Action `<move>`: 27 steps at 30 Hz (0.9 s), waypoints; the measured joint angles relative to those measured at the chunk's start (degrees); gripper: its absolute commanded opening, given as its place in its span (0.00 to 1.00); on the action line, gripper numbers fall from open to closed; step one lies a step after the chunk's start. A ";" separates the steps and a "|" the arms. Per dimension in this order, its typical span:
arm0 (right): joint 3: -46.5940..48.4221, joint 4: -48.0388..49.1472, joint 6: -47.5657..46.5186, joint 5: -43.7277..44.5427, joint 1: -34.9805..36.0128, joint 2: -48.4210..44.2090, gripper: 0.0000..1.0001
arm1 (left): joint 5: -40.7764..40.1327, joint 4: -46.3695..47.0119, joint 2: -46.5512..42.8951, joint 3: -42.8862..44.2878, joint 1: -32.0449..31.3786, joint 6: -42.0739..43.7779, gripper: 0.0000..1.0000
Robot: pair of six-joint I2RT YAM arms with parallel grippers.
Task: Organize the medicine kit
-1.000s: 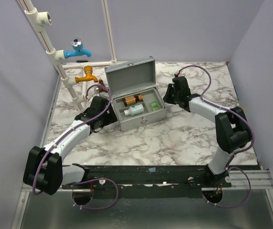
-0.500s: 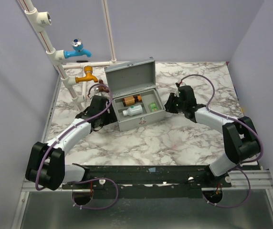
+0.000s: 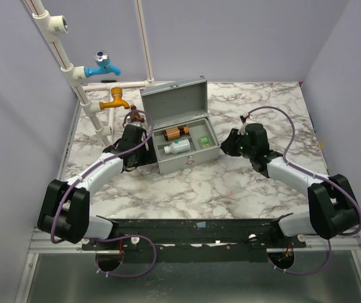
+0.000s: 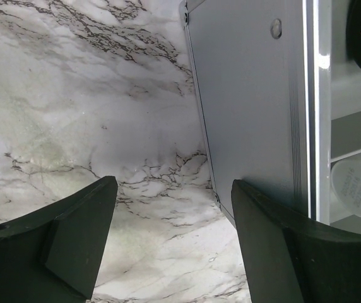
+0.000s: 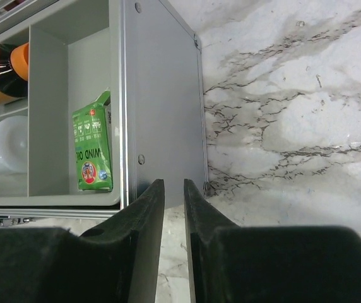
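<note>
In the left wrist view the end wall and part of the inside of the medicine kit [image 4: 250,107] show, with a white bottle's cap [image 4: 357,189] cut off at the frame edge. In the right wrist view the amber bottle [image 5: 0,72] is cropped and a green packet [image 5: 92,148] lies in the end compartment. The kit stands mid-table [image 3: 231,189], lid raised. The left gripper [image 4: 173,189] sits beside its left end, jaws wide apart and empty. The right gripper [image 5: 173,189] is by the right end, jaws nearly together on nothing. White pipes [image 3: 79,82] with a blue tap [image 3: 101,66] and an orange tap [image 3: 116,99] stand behind. A small brown item [image 3: 133,114] is too small to identify.
</note>
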 measured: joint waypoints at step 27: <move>20.90 -7.65 4.42 25.31 1.97 -2.36 0.42 | -6.58 0.09 1.73 7.19 -3.76 0.61 0.77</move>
